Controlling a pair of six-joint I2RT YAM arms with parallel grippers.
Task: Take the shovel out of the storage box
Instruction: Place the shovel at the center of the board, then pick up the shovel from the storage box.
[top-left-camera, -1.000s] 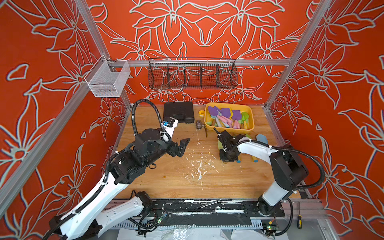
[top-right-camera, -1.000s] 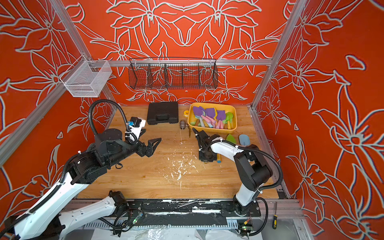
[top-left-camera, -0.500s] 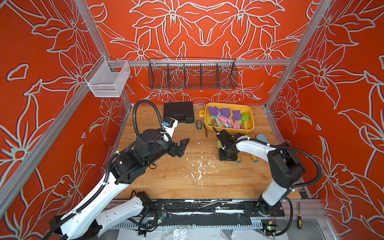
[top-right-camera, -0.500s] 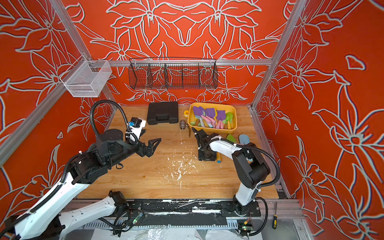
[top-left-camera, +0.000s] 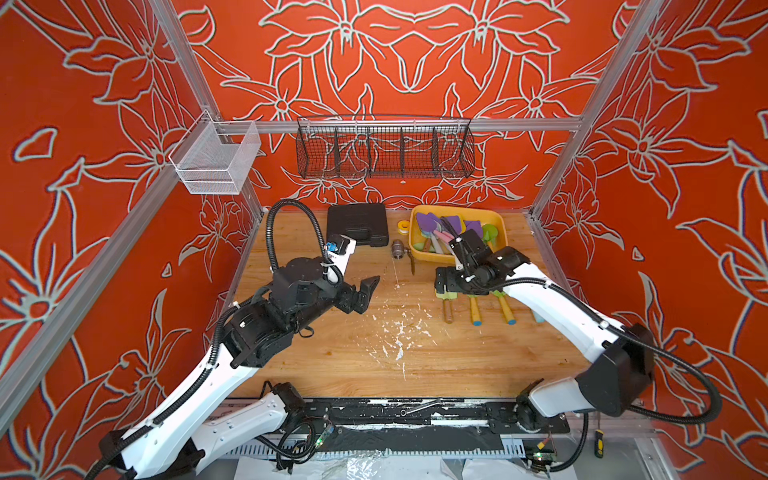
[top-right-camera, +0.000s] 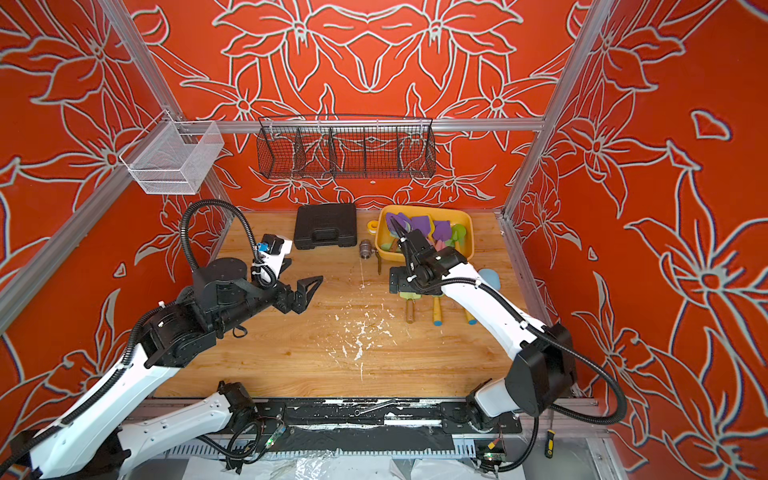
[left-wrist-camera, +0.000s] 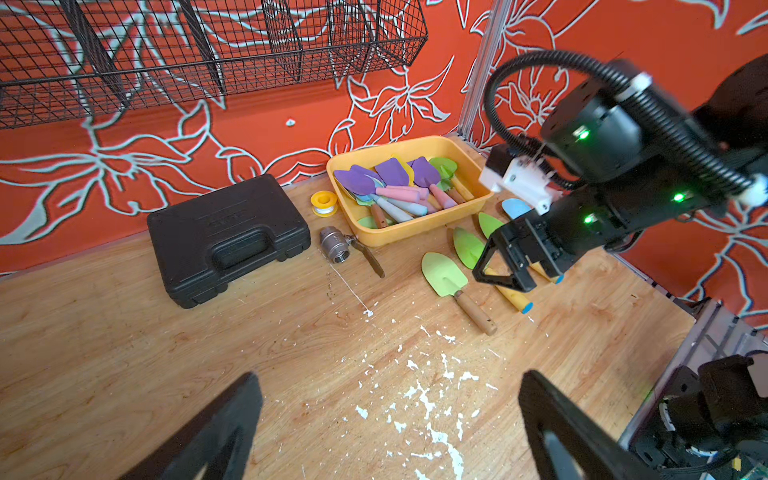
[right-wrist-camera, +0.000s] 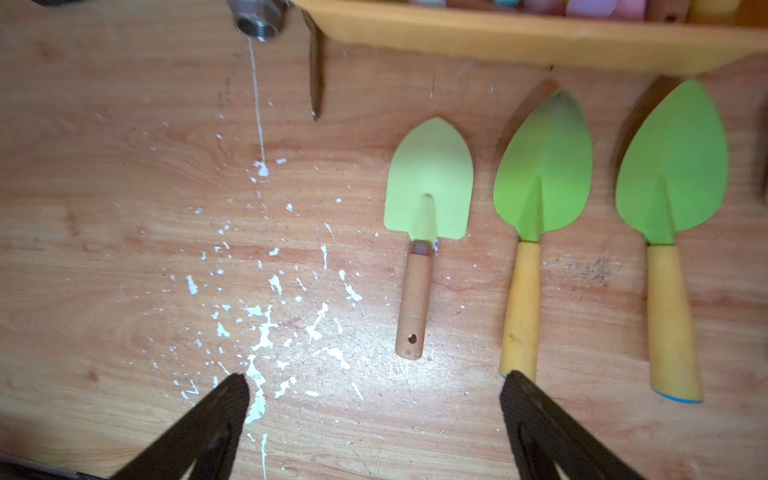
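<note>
The right tool (right-wrist-camera: 374, 378) has just spread wide, releasing the pale green, wooden-handled shovel (right-wrist-camera: 428, 187), which lies flat on the wooden surface (right-wrist-camera: 124, 249) beside the shallow yellow-orange plastic storage box (left-wrist-camera: 419, 230); this removal looks finished. The left tool (left-wrist-camera: 390, 380) hangs spread, empty.

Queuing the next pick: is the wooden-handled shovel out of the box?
Out: the shovel lies flat on the table, outside the storage box.
</note>
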